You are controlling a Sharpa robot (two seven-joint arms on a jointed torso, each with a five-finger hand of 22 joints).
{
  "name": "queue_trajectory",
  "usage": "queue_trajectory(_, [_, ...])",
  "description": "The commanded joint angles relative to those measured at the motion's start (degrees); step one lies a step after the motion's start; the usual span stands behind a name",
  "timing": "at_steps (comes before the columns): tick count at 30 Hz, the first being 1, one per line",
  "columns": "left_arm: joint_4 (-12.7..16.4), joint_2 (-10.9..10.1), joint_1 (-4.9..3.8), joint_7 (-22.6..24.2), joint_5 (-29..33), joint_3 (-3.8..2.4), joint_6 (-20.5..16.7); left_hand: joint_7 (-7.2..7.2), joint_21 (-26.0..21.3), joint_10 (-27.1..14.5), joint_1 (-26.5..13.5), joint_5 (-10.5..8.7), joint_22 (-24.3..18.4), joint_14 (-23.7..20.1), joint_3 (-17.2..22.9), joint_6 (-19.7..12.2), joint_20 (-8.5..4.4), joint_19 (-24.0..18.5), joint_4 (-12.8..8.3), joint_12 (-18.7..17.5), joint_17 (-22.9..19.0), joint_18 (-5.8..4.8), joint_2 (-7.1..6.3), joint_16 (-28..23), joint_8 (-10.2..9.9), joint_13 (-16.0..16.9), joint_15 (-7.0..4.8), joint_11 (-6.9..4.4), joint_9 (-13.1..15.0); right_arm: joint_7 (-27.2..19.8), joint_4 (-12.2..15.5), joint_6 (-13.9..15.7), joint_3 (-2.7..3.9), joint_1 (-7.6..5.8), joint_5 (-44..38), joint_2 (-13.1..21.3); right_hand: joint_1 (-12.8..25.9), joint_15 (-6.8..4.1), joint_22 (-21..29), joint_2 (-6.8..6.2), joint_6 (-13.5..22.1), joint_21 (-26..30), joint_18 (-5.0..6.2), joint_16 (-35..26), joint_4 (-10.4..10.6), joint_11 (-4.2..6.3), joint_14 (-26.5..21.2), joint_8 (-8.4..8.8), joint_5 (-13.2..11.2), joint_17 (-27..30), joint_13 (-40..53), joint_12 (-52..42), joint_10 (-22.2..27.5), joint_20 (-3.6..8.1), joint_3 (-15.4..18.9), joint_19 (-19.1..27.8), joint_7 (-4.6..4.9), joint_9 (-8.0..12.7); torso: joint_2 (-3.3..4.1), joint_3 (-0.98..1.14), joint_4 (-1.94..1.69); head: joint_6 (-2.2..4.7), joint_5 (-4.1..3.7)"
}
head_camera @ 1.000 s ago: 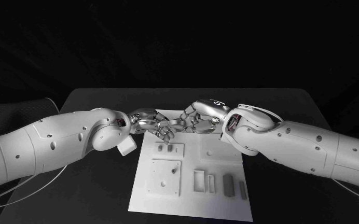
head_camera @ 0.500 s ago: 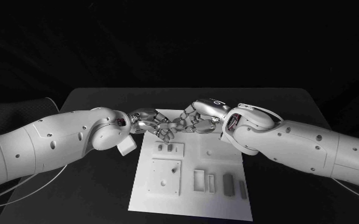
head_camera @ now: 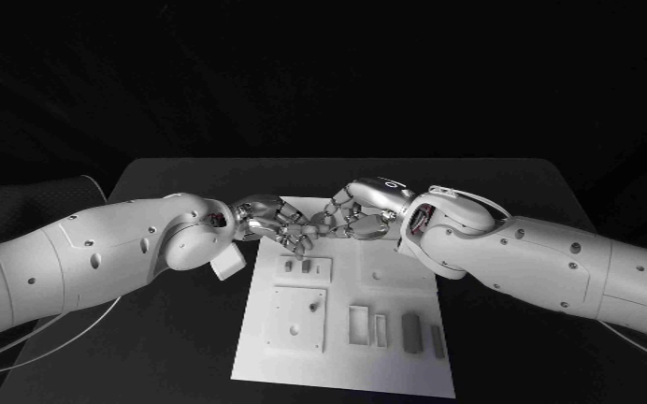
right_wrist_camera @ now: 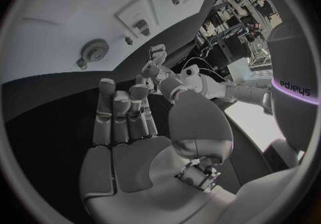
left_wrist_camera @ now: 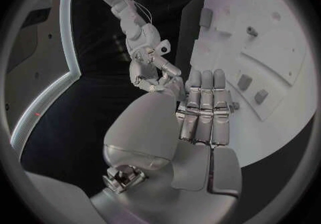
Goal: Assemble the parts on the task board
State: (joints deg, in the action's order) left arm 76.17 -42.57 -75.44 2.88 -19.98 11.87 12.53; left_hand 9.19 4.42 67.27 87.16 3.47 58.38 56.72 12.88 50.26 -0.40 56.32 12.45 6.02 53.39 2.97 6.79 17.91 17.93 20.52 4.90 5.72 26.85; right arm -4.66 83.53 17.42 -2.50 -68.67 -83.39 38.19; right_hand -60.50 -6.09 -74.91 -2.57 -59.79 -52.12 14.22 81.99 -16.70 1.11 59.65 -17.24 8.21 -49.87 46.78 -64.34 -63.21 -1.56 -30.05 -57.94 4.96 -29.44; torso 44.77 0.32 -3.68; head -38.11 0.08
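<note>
Black table (head_camera: 176,180), task board (head_camera: 344,367); hands meet, fingers unclear; right wrist view: gear (right_wrist_camera: 96,50)

Black table (head_camera: 176,180) — backdrop seemingly dark.

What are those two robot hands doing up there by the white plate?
The left hand and the right hand meet above the far end of the white board. Their fingers touch, but whether they hold a small piece between them is too hard to tell. Grey pieces lie on the near part of the board, waiting to be put together.
</note>
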Motion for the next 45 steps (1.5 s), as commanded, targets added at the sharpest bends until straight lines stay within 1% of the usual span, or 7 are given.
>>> queue_trajectory(1, [0.1,0.1,-0.11,1.5,0.5,-0.08,1.3,-0.69,-0.1,0.5,-0.4,-0.02,0.1,0.1,0.4,1.3,-0.34,-0.1,-0.1,0.3,0.1,0.54,0.52,0.1,0.5,0.1,0.03,-0.08,0.1,-0.2,-0.2,-0.5,-0.02,0.02,0.0,0.1,-0.2,-0.42,-0.5,0.38,0.2,0.0,0.78,-0.2,0.1,0.04,-0.1,-0.10,0.0,0.1,-0.1,0.3,-0.1,-0.05,-0.3,-0.1,0.23,0.1,0.00,0.01,0.00,-0.03,-0.03])
queue_trajectory(6, [0.0,0.1,-0.13,1.6,0.5,-0.08,1.6,-0.72,-0.2,0.7,-0.5,-0.07,0.1,0.0,0.5,1.4,-0.34,-0.2,-0.2,0.3,0.2,0.52,0.53,0.0,0.5,0.1,0.06,-0.14,0.2,0.1,-0.5,0.3,-0.03,-0.03,1.4,0.1,-0.2,0.29,-0.4,-1.04,3.6,0.4,0.78,-0.4,0.1,-1.13,-0.6,1.90,0.0,0.1,0.0,0.4,0.6,-0.22,-0.1,0.3,1.49,0.9,0.00,0.00,0.01,-0.01,-0.03])
queue_trajectory(8, [0.0,0.0,-0.14,1.7,0.5,-0.08,1.7,-0.75,-0.2,0.8,-0.6,-0.16,0.1,-0.1,0.6,1.5,-0.33,-0.3,-0.3,0.3,0.2,0.51,0.55,0.0,0.6,0.2,0.08,-0.17,0.3,0.2,-0.7,0.4,-0.03,-0.06,1.8,0.1,-0.2,1.35,-0.4,-2.09,7.1,0.6,0.78,-0.5,0.2,-2.36,-0.8,3.84,0.0,0.1,0.0,0.6,1.2,-0.39,0.0,0.6,2.78,1.8,-0.01,-0.01,0.01,0.00,-0.04])
queue_trajectory(19, [-0.2,-0.1,-0.21,1.9,0.5,-0.08,1.3,-0.73,-0.1,1.1,-1.7,-0.64,0.4,-0.1,2.7,1.6,-0.22,-0.3,-0.5,0.2,0.8,0.56,-0.37,-0.1,0.6,0.3,0.16,-0.20,0.7,-0.4,-1.8,-0.6,-0.07,-0.10,9.8,1.1,1.4,3.11,0.0,-4.07,11.1,2.0,0.78,-1.7,0.6,-4.09,-2.6,5.82,0.0,0.6,-0.6,1.5,3.5,-1.52,0.8,2.3,4.53,3.1,0.01,-0.05,0.01,0.23,-0.07])
queue_trajectory(33, [-0.2,-0.5,-0.32,2.2,0.8,-0.08,0.6,-0.72,-0.1,1.2,-2.4,-0.64,0.5,-0.1,3.7,1.6,-0.20,-0.3,-0.8,0.1,1.1,0.58,-0.66,-0.2,0.7,0.3,0.19,-0.23,1.0,3.3,-3.2,-7.3,-0.35,-0.12,44.2,3.6,6.4,3.00,0.0,-2.56,10.0,2.3,0.78,-1.6,3.4,-3.90,-2.7,4.86,0.0,0.7,-0.8,1.0,3.7,-1.90,1.9,2.1,4.29,3.2,-0.02,-0.08,0.01,0.49,0.00])
queue_trajectory(36, [-0.2,-0.5,-0.37,2.2,1.1,-0.08,0.3,-0.72,-0.1,1.2,-2.5,-0.64,0.6,-0.1,3.9,1.6,-0.20,-0.3,-0.9,0.1,1.1,0.59,-0.69,-0.3,0.7,0.3,0.19,-0.24,1.0,6.8,-2.3,-7.8,-0.96,-0.12,55.8,3.5,8.8,2.79,0.0,-2.57,9.7,2.2,0.78,-1.3,5.1,-3.68,-2.3,4.58,0.0,0.7,-0.9,0.7,3.4,-1.59,2.2,1.7,4.09,3.2,0.00,-0.07,0.09,0.58,0.01])
queue_trajectory(45, [-0.4,-0.5,-0.37,2.2,1.1,-0.07,0.3,-0.68,-0.1,1.3,-2.9,-0.64,0.6,-0.1,4.3,1.5,-0.18,-0.4,-1.1,0.1,1.2,0.59,-0.78,-0.3,0.7,0.4,0.20,-0.24,1.1,10.8,0.3,-7.7,-2.55,-0.11,62.1,2.1,12.2,2.47,-0.2,-3.18,9.4,2.1,0.78,-1.1,7.4,-3.39,-1.8,4.18,-0.6,0.8,-1.1,0.3,3.0,-0.91,2.1,1.2,3.82,3.3,-0.03,0.03,-0.02,0.70,-0.13])
